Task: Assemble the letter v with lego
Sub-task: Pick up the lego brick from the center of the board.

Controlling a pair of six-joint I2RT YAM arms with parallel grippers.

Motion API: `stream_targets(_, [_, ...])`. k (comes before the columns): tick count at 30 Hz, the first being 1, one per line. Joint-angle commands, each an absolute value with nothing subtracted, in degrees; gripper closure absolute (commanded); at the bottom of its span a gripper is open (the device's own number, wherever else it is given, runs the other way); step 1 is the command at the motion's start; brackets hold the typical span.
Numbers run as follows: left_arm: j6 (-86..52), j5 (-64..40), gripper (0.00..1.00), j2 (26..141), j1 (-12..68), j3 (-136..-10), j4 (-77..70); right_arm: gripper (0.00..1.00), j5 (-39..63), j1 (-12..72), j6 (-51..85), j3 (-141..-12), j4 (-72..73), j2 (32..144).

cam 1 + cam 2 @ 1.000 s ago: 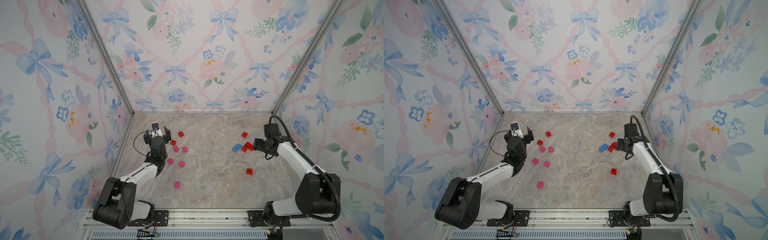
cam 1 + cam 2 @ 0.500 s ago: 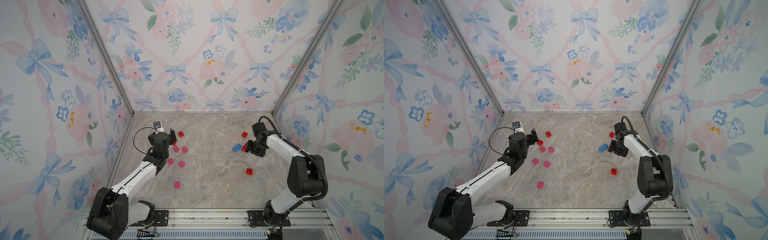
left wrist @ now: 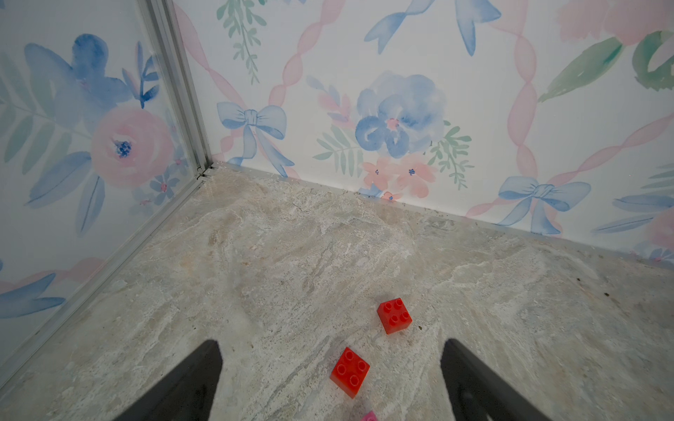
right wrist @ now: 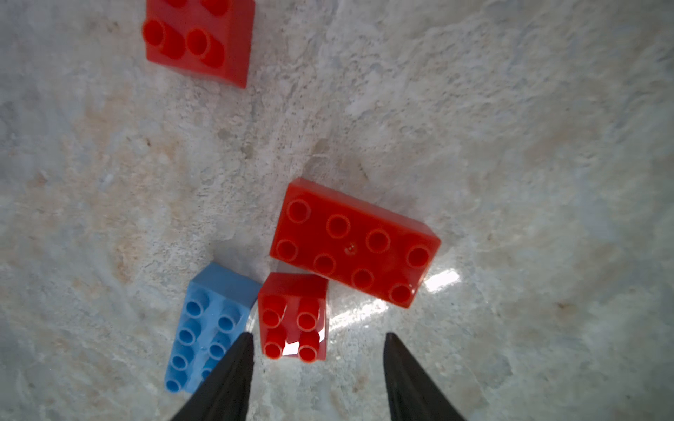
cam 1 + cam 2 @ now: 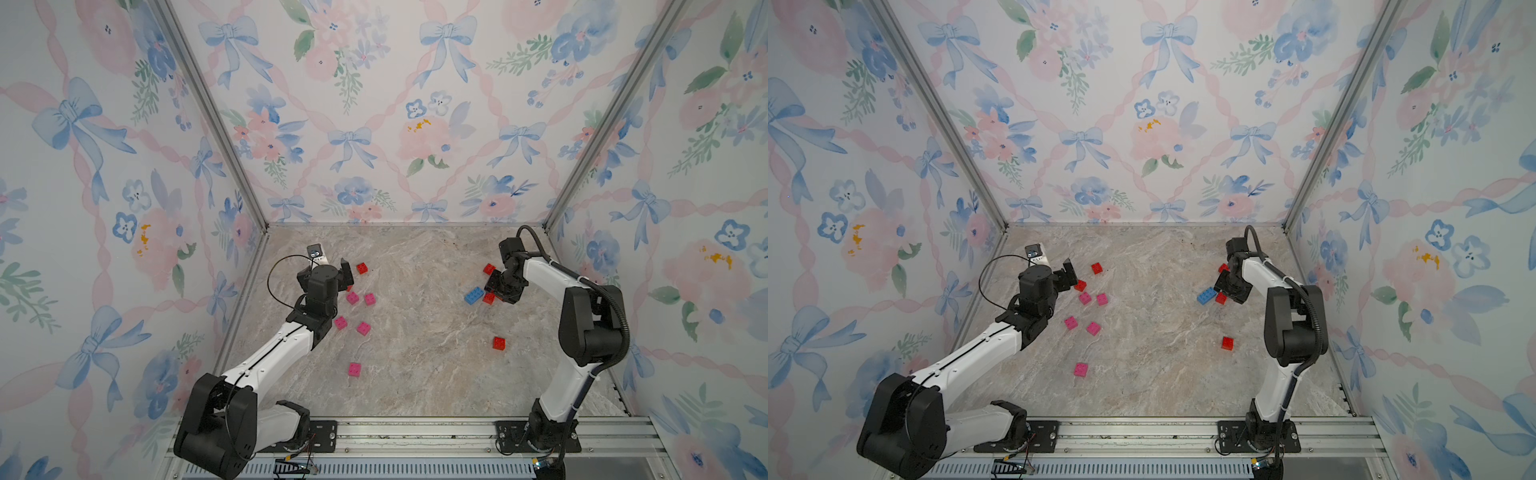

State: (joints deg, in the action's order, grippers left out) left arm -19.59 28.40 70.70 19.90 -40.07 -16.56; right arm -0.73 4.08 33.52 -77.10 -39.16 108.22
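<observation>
Lego [image 5: 499, 343]: red, pink, one blue
Table [image 5: 419, 382]: grey-beige marbling
Walls [image 5: 374, 124]: white, pink ribbons, blue bows, flowers
Arms [image 5: 282, 345]: white with black joints

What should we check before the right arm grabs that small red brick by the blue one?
1. Right end effector open: ok.
2. Small red brick between its fingers: ok, but off-centre.
3. Finger room beside blue brick: not ok, gap looks narrow.
4. Long red brick clear of fingers: ok.
5. Left end effector open, empty: ok.
6. Height above table: low.
</observation>
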Motion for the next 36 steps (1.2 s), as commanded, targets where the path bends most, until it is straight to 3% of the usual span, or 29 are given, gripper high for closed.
stream_targets(1, [-19.4, 27.5, 0.03, 71.4, 20.1, -40.5, -16.6, 0.42, -0.2, 3.4, 35.4, -79.6, -39.5, 110.3])
stream_targets(17, [-19.4, 27.4, 0.03, 71.2, 20.1, -39.7, -17.1, 0.46, -0.4, 5.8, 34.8, -79.3, -41.2, 114.4])
stream_targets(21, [-19.4, 27.4, 0.03, 71.2, 20.1, -39.6, -17.0, 0.39, -0.6, 6.6, 34.9, -78.3, -41.3, 113.9])
stream_targets(28, [-19.3, 27.4, 0.03, 71.3, 20.1, -39.7, -17.0, 0.55, -1.0, 6.3, 35.1, -76.8, -40.7, 113.5])
stream_targets(32, [-19.2, 27.3, 0.03, 71.1, 20.1, -39.6, -17.1, 0.69, -1.4, 6.3, 33.6, -77.7, -42.0, 112.6])
stream_targets(36, [-18.9, 26.3, 0.03, 70.8, 20.1, -40.2, -16.9, 0.72, -3.2, 8.4, 29.4, -79.3, -47.7, 107.8])
